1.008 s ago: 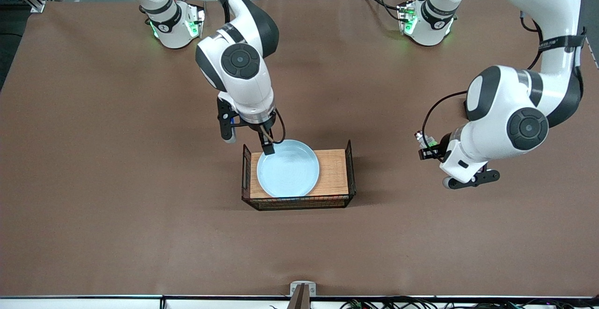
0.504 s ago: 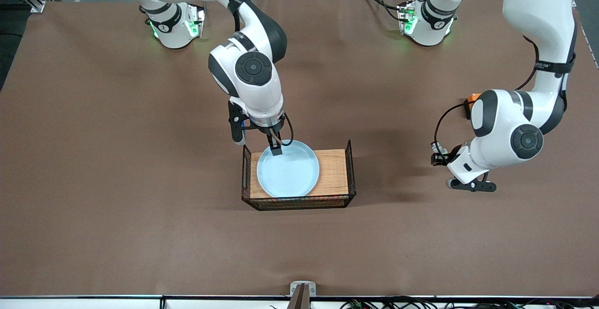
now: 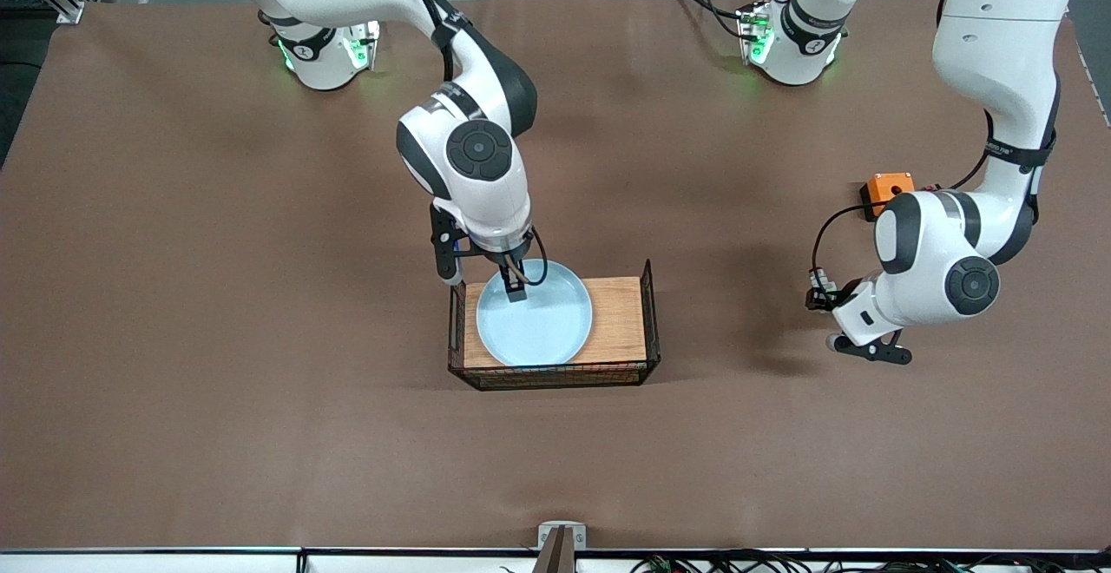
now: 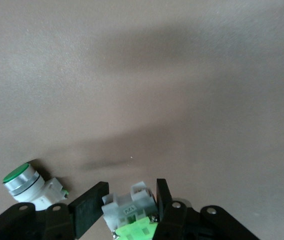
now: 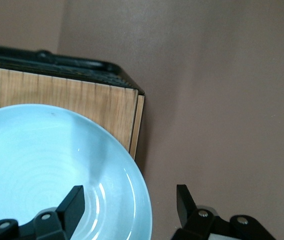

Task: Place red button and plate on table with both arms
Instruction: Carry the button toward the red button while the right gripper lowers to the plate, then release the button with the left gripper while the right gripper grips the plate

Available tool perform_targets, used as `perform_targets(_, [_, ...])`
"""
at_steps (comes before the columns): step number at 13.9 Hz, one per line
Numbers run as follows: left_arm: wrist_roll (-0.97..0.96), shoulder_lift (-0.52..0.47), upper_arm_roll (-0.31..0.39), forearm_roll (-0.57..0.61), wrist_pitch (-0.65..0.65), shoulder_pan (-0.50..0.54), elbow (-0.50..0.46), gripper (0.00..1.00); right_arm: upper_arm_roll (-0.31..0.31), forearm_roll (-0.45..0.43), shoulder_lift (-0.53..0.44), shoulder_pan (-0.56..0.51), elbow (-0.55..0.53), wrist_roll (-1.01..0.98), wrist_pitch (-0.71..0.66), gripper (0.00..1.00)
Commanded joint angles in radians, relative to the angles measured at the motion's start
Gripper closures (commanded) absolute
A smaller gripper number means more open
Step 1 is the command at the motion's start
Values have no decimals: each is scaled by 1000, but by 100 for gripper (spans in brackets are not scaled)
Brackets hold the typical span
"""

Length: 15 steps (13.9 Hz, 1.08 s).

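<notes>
Since a second ago, your right end effector (image 5: pixel 129 200) has dropped, jaws open astride the plate (image 3: pixel 534 312) rim for a grasp; your left end effector (image 4: pixel 126 207), clamping the red button (image 4: pixel 130 212), nears the worktop (image 3: pixel 217 295).

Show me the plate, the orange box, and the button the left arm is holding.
plate (image 3: pixel 540 330): front view, bare middle.
orange box (image 3: pixel 888 187): front view, top face.
red button (image 4: pixel 130 207): left wrist view, white body between the tool's fingers.

Red button (image 4: pixel 130 214): small white-grey block with a green patch, pinched between the left gripper's fingers above the table (image 3: pixel 174 295) near the left arm's end.
Plate (image 3: pixel 542 326): round, pale blue, flat, mid-table toward the front edge.
</notes>
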Motion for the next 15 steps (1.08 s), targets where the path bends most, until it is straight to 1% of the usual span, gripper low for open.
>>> perform_targets(1, [18, -10, 0, 21, 64, 13, -51, 100, -4, -30, 21, 14, 35, 39, 1, 26])
perform_targets(4, [38, -4, 0, 21, 78, 28, -59, 100, -4, -30, 19, 15, 36, 39, 1, 48])
perform_targets(7, [37, 12, -2, 21, 91, 32, -45, 100, -4, -30, 19, 17, 41, 39, 1, 67])
perform_targets(8, [37, 15, -2, 19, 93, 29, -39, 100, -4, -30, 19, 17, 42, 39, 1, 72])
perform_targets(9, [37, 24, -3, 18, 93, 28, -31, 100, -4, -32, 19, 19, 42, 39, 1, 73])
perform_targets(10, [37, 25, -3, 16, 93, 25, -30, 98, -4, -42, 21, 19, 44, 39, 1, 77])
perform_targets(11, [27, 32, -3, 12, 93, 18, -28, 74, -3, -56, 21, 23, 42, 39, 1, 81])
perform_targets(12, [18, 35, -3, 9, 93, 15, -19, 15, -3, -62, 21, 28, 42, 39, 1, 86])
perform_targets(13, [11, 36, -5, 7, 93, 13, -16, 0, -3, -63, 21, 29, 42, 38, 1, 90])
perform_targets(14, [-15, 35, -6, 7, 90, 13, -15, 0, -3, -67, 21, 29, 42, 38, 1, 95])
perform_targets(15, [-37, 29, -6, 7, 85, 12, -5, 0, -3, -67, 21, 28, 42, 35, 1, 96])
